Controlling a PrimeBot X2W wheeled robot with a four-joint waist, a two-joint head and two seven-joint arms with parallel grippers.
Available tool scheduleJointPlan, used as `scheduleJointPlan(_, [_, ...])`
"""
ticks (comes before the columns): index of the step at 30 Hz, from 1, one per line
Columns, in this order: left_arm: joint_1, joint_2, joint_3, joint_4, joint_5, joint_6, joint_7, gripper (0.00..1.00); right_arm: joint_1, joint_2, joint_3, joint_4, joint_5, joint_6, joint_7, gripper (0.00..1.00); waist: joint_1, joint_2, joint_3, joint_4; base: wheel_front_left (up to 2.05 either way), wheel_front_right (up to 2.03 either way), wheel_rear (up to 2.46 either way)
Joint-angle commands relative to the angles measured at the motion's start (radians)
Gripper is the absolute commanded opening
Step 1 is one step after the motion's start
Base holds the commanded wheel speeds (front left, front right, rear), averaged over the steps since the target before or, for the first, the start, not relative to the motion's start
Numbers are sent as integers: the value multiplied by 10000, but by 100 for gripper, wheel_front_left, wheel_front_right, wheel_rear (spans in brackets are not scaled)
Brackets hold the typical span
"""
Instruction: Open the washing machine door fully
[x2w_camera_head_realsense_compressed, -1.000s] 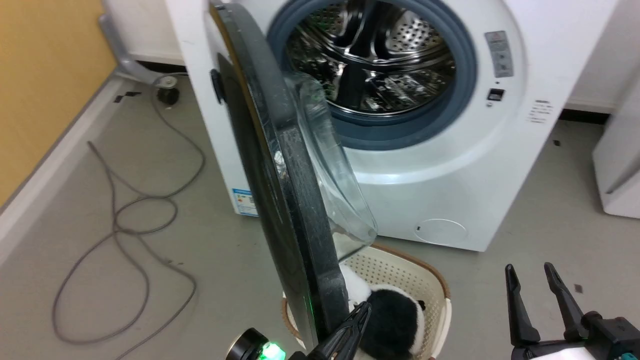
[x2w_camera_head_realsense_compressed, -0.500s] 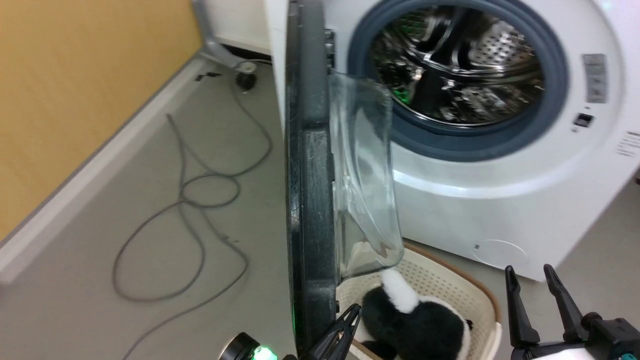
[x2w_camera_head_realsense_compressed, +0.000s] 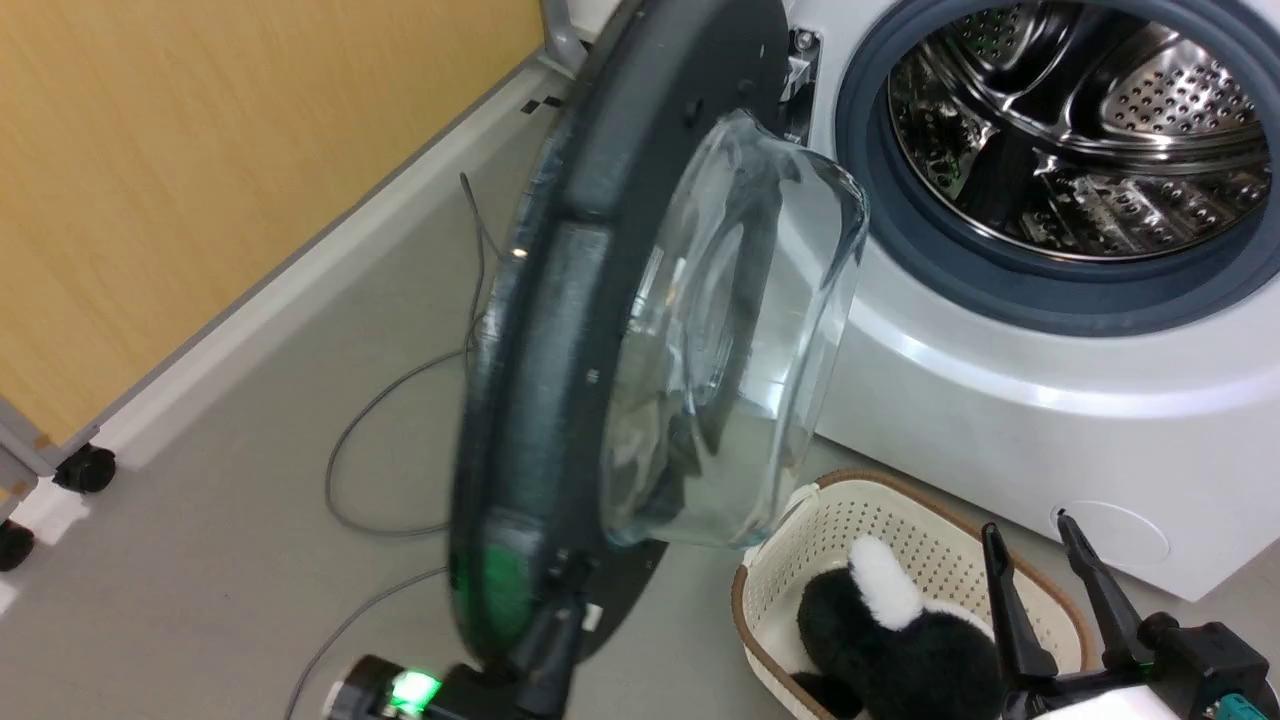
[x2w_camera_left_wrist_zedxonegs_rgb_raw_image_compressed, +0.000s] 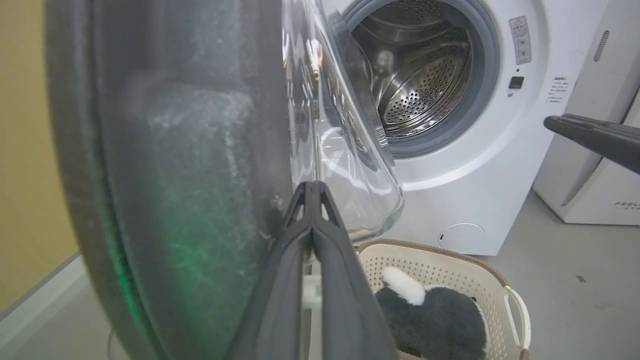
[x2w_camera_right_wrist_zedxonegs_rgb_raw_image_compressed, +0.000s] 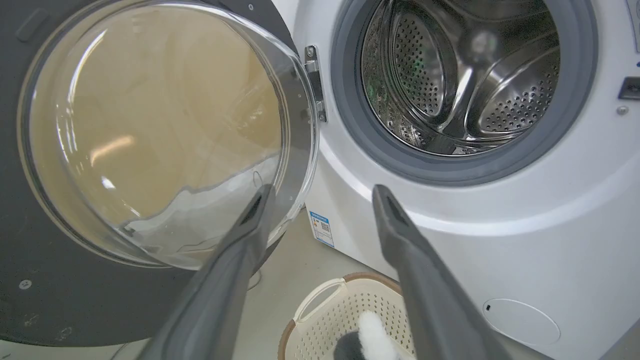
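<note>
The washing machine door stands swung out to the left of the washing machine, its grey-black inner rim and bulging glass window turned toward me. The metal hinge shows beside the blue-grey ring and steel drum. My left gripper is shut, blurred, its tips against the door's lower inner rim; in the left wrist view the left gripper has both fingers pressed together with nothing between them. My right gripper hangs open at the lower right, apart from the door, and the right gripper points at the machine's front.
A cream basket holding a black-and-white plush toy sits on the floor below the door opening. Grey cable loops on the floor left of the door. A yellow panel on casters stands at left; a white appliance at right.
The door has swung wider, from edge-on to showing its inner face. My left gripper has moved left with it. The head camera has also turned. The right gripper has moved too.
</note>
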Motion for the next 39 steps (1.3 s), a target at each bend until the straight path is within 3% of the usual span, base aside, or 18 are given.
scheduleJointPlan(1, [28, 49, 116, -33, -76, 80, -44, 0, -158, 16, 7, 36, -3, 8, -44, 100, -1, 0, 55, 27, 0, 0, 0])
scheduleJointPlan(11, [-544, 208, 2590, 484, -1030, 335, -44, 0, -353, 16, -60, 58, -263, 8, -44, 100, -1, 0, 541, 89, 0, 0, 0])
scheduleJointPlan(30, [-3678, -5, 6478, 3414, -1472, -480, -44, 0, -1067, 16, -215, -55, -1255, 8, -44, 100, -1, 0, 2110, -411, 0, 0, 0])
scheduleJointPlan(39, [-5237, 595, 7770, 4961, -1216, -976, -44, 0, -1416, 16, -174, -59, -1522, 8, -44, 100, -1, 0, 2626, -689, 0, 0, 0])
